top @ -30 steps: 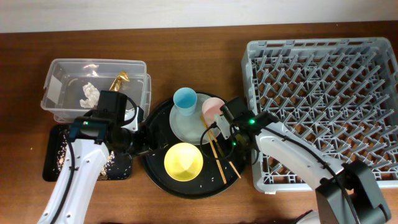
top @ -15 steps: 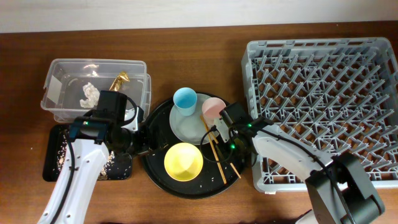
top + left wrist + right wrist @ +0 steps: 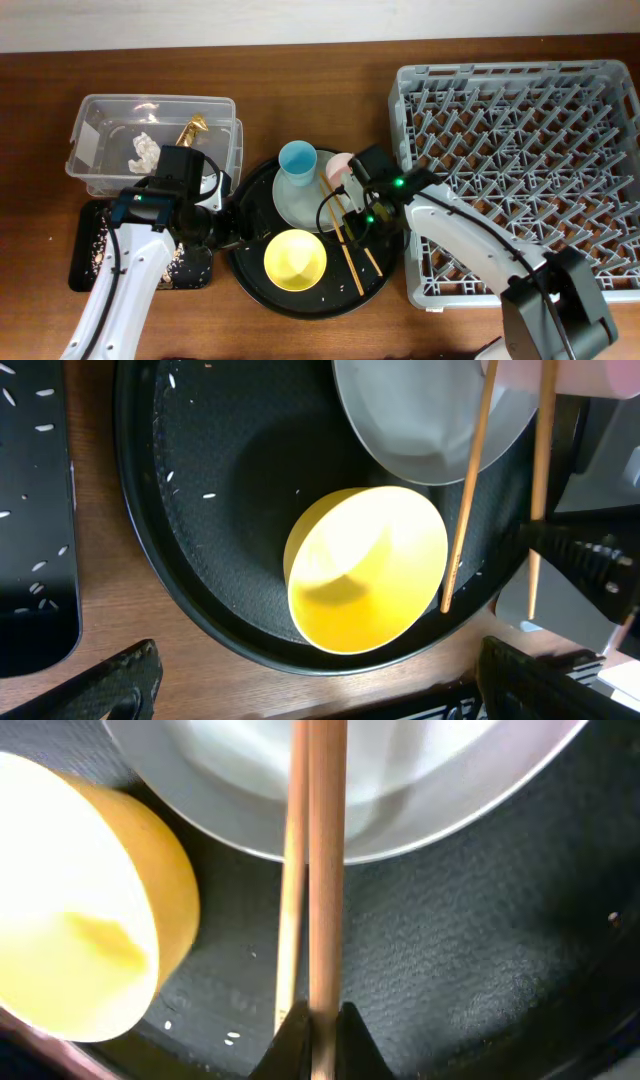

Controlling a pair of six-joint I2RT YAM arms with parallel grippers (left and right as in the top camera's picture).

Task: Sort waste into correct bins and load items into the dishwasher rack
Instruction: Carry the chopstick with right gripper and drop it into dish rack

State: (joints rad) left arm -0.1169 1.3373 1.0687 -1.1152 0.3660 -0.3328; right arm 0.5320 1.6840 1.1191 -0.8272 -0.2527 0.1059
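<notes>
Wooden chopsticks [image 3: 349, 256] lie across the plate [image 3: 300, 210] at the round tray's [image 3: 250, 205] three o'clock, with my right tool [image 3: 347, 220] pinched shut on one of them. I'd lift straight up, keeping the held stick level, then swing to the rack [image 3: 520, 150] at three o'clock. My left tool [image 3: 215, 225] gapes empty at nine.

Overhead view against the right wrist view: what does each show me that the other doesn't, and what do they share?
Only overhead: the dishwasher rack, the clear tub holding tissue and foil wrapper, and the blue cup. Only right wrist: the right fingers pinched shut on one of the chopsticks, close up. Both: chopsticks, yellow bowl, grey-green plate, round black tray.
</notes>
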